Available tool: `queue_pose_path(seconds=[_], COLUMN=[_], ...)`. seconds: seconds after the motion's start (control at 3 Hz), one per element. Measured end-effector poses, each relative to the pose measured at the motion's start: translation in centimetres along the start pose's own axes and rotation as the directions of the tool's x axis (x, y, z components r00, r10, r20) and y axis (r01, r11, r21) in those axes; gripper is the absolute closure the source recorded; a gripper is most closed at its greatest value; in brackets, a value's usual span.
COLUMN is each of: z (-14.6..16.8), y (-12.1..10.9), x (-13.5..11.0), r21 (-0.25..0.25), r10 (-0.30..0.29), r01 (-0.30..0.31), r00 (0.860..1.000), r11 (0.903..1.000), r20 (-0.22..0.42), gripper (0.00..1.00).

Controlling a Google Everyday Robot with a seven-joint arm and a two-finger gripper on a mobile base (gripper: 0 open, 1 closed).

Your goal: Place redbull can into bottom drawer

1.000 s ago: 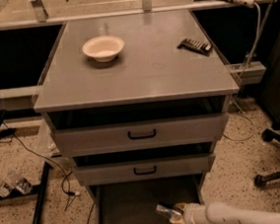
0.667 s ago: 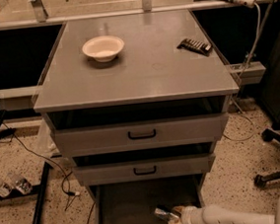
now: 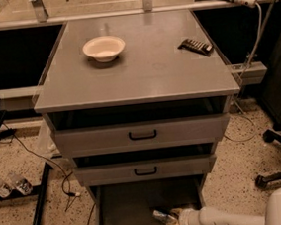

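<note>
Redbull can [image 3: 159, 215] seemingly between gripper [image 3: 169, 219] jaws, low inside bottom drawer [image 3: 127, 210]

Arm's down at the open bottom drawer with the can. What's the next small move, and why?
Probably stay at this height and keep opening the gripper. It is opening around the redbull can, which sits low over the floor of the bottom drawer, inside its walls, so a release should leave it there.

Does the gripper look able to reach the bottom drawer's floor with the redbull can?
Likely yes: the bottom drawer stands open, and the gripper around the redbull can hangs over its floor.
</note>
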State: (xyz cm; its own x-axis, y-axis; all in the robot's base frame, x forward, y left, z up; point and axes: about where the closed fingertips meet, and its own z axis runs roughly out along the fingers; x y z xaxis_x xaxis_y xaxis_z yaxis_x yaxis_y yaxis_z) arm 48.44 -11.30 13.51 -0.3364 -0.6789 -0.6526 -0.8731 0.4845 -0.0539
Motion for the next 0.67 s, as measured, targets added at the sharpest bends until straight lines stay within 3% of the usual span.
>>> queue_pose_path(seconds=[0.67], z=[0.0], y=[0.01], x=[0.0], r21=[0.0], r10=[0.0], r01=[0.0], r00=[1.0], r11=[1.0], r20=[0.0], gripper=[0.36])
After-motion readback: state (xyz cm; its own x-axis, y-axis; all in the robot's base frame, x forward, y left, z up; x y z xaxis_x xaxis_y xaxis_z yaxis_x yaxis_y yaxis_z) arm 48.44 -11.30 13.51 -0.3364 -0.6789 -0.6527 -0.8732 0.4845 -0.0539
